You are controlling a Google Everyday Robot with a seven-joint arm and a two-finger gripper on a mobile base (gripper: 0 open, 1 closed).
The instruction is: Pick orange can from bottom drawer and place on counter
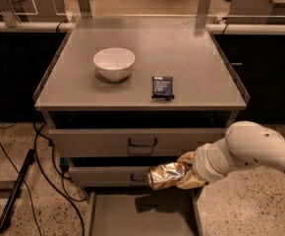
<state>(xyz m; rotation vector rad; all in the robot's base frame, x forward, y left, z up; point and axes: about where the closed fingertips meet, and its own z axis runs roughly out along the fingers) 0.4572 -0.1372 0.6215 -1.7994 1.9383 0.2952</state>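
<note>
The orange can (164,175), shiny golden-bronze and dented, hangs in the air in front of the middle drawer front, above the open bottom drawer (118,215). My gripper (182,173) is shut on the can, its yellowish fingers wrapped around the can's right end. The white arm reaches in from the right edge of the view. The can's shadow falls on the drawer floor below it. The grey counter (196,68) lies above and behind, well higher than the can.
A white bowl (114,64) stands on the counter's left half and a small dark blue box (162,87) lies near its front edge. Two shut drawer fronts with dark handles (142,142) face me. A black rod and cables lie on the floor at left.
</note>
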